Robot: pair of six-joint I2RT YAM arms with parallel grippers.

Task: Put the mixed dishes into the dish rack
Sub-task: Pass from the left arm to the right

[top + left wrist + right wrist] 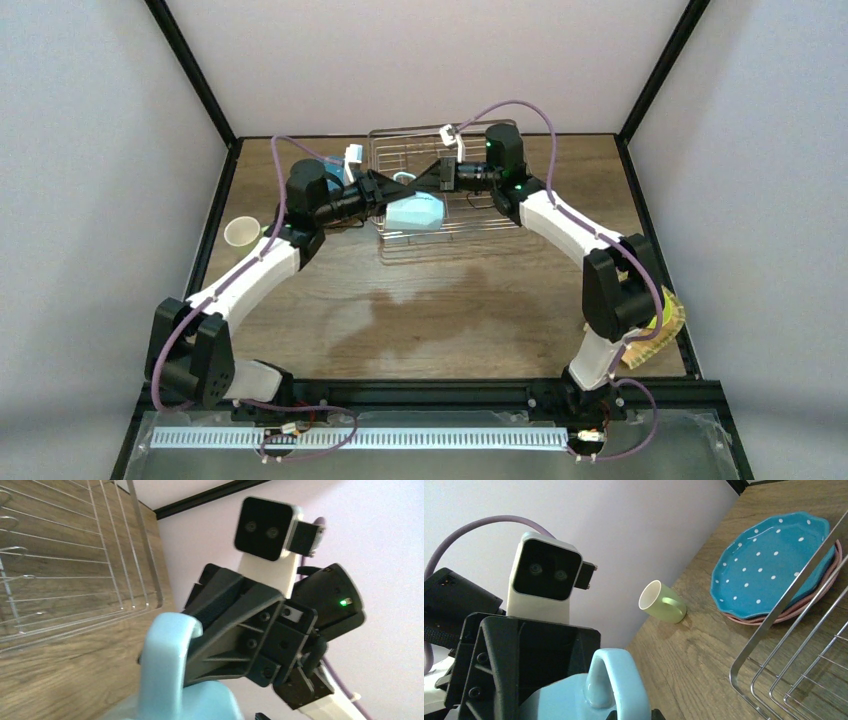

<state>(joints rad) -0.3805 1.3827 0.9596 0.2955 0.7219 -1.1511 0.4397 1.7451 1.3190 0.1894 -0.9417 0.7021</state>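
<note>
dish rack (470, 222) of thin silvery wire lies flat on the far middle of the wooden table (430, 320). in the top view the light blue mug (415, 213) sits over the rack's near left part, between the two grippers, which point at each other from either side. whether the mug touches the wires i cannot tell.

the right gripper (432, 180) reaches in from the right. the left wrist view shows its dark fingers (220, 607) drawn close together at the mug's curved handle, pinching the mug there. the left gripper (378, 190) comes in from the left, its tip right at the mug. its jaws are hidden behind the mug in the right wrist view and too small to read from above, so i cannot tell whether they are spread or closed.

left of the rack, the blue dotted plate (769, 562) lies stacked on the pink plate (751, 620), of which only the rim shows. both rest on the table just beside the rack's left edge. nearer the left wall the pale green mug (661, 602) rests on the table, apart from the plates, its pale inside showing.

at the table's near right edge a yellow checked cloth with a yellow-green thing on it pokes out from behind the right arm, mostly hidden.
</note>
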